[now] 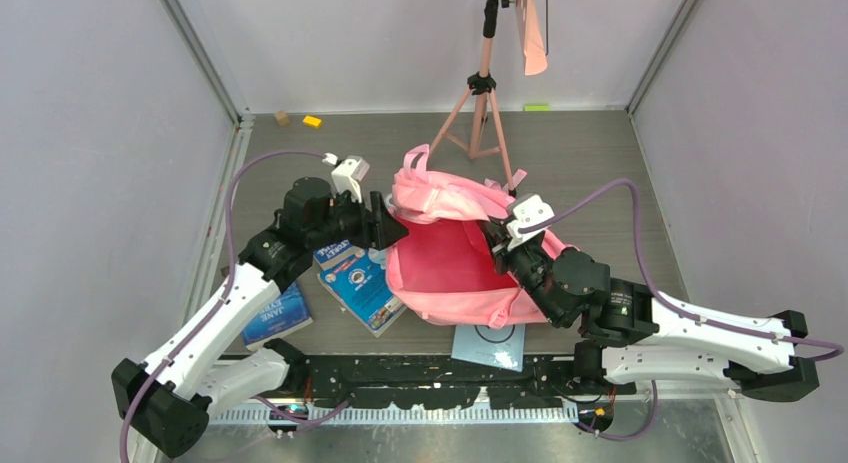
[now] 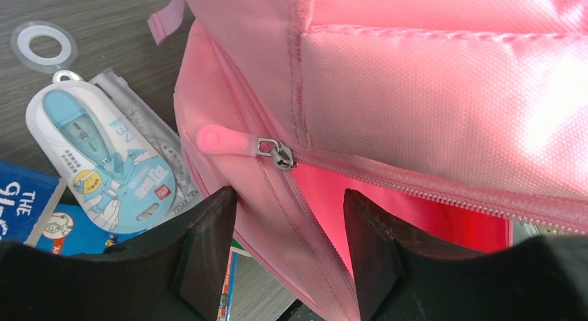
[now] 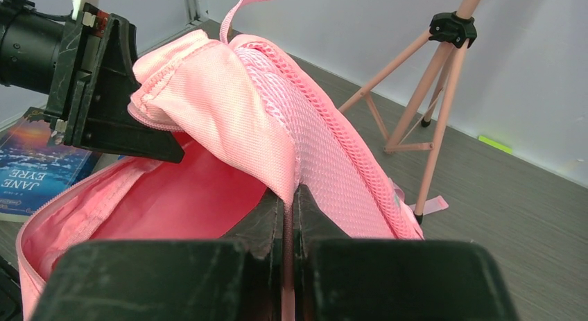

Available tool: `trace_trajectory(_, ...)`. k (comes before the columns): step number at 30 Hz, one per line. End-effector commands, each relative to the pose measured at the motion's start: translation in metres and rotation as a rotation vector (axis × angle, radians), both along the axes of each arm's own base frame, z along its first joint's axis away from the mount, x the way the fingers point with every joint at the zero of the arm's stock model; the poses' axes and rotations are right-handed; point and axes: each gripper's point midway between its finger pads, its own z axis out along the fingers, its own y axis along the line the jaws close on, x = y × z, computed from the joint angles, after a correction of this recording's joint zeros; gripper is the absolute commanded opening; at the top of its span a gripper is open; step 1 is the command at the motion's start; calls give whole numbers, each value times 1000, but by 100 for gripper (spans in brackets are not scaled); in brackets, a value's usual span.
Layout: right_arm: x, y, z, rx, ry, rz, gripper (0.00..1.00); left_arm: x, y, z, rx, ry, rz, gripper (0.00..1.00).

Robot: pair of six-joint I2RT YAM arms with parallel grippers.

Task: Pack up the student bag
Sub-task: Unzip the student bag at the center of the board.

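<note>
The student bag (image 1: 450,268) is a bright pink backpack lying mid-table with its main zip open and red lining showing. My right gripper (image 1: 503,238) is shut on the bag's upper flap edge (image 3: 277,148) and holds it lifted; in the right wrist view the jaws (image 3: 290,196) pinch the fabric seam. My left gripper (image 1: 388,228) is open at the bag's left side. In the left wrist view its fingers (image 2: 208,245) straddle the lower zip edge without clamping it, just below the zip slider (image 2: 277,153) and its pink pull tab (image 2: 222,139).
A blue book (image 1: 358,283) with a packaged correction tape (image 2: 97,154) lies left of the bag. A Jane Eyre book (image 1: 278,313) lies further left, and a pale blue booklet (image 1: 490,345) sits in front. A pink tripod (image 1: 480,113) stands behind. Small blocks (image 1: 312,121) lie by the back wall.
</note>
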Motion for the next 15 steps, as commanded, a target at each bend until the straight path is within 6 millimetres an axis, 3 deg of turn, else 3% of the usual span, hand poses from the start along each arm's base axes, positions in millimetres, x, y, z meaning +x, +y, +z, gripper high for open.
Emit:
trace_trajectory(1, -1, -14, 52, 227, -41, -22, 0, -5, -10, 34, -76, -147, -94, 60)
trace_trajectory(5, 1, -24, 53, 232, -44, -58, 0, -17, -25, 41, -128, -164, -212, 58)
trace_trajectory(9, 8, -35, 47, 197, -73, -136, 0, -39, -45, 44, -211, -131, -398, 47)
trace_trajectory(15, 14, -35, 23, 67, -71, -193, 1, -37, -60, 31, -211, -93, -413, 26)
